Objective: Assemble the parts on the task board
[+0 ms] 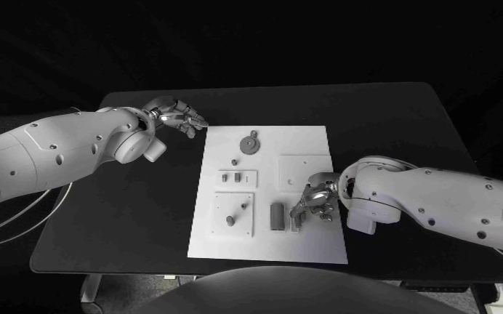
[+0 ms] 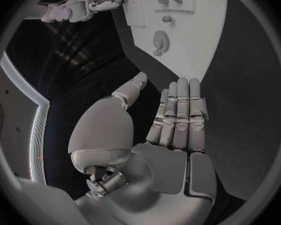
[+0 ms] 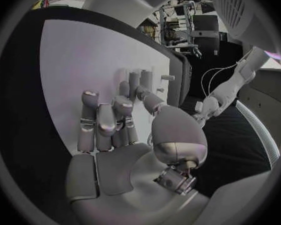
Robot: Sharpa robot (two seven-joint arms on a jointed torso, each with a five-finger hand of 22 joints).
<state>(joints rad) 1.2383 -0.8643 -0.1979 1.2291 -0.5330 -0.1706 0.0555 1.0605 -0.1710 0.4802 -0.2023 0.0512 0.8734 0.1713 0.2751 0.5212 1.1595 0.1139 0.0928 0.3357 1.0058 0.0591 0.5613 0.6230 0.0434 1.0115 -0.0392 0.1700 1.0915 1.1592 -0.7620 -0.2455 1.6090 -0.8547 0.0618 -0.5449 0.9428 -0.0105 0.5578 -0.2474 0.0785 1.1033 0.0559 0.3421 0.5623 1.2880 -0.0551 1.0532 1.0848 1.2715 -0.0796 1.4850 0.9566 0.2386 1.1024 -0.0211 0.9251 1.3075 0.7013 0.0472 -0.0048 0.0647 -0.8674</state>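
Observation:
The white task board (image 1: 304, 245) lies mid-table with grey parts on it: a gear (image 1: 249, 144) near its far edge, two small blocks (image 1: 237, 177), pegs in a square plate (image 1: 230, 220) and a cylinder (image 1: 277, 216) lying flat. My right hand (image 1: 318, 201) hovers low over the board's right side, just right of the cylinder. Its fingers (image 3: 109, 120) are partly curled, with the thumb close to one of them; whether anything sits between them is hidden. My left hand (image 1: 176, 118) stays off the board beside its far-left corner, fingers (image 2: 181, 110) straight and together, holding nothing.
Black table (image 1: 398, 125) runs all round the board, with wide free room on the right and at the back. In the left wrist view the board (image 2: 203, 45) and the gear (image 2: 160, 41) lie beyond my fingertips, and the right hand (image 2: 84, 7) shows far off.

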